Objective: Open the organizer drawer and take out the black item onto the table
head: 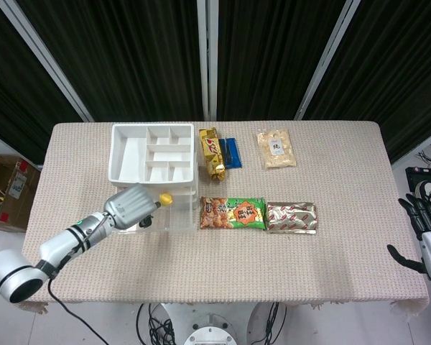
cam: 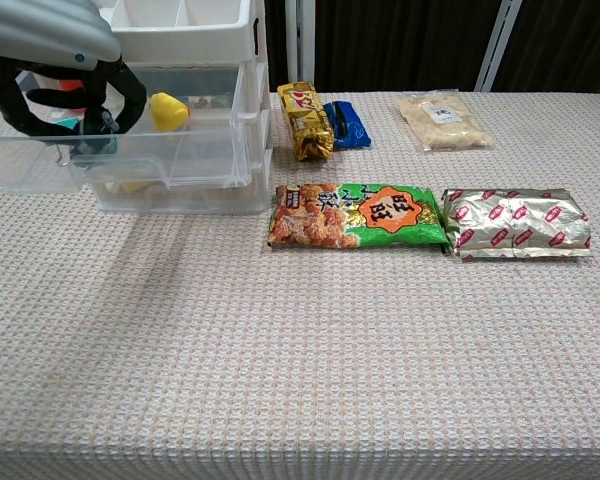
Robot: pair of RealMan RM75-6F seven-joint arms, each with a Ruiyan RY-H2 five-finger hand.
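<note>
One white organizer (head: 151,152) sits on one table (head: 330,244), with one clear drawer (cam: 170,150) pulled open. Five snack packets lie beside it: one gold (head: 212,152), one blue (head: 232,152), one pale beige (head: 276,149), one green and orange (head: 233,213), one silver and red (head: 291,218). One yellow item (cam: 168,110) shows inside the drawer. Two robot hands are visible, left (head: 133,205) and right (head: 427,237).

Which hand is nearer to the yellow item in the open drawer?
Left. The left hand reaches into the drawer right beside the yellow item; the right hand hangs off the table's far right edge.
</note>
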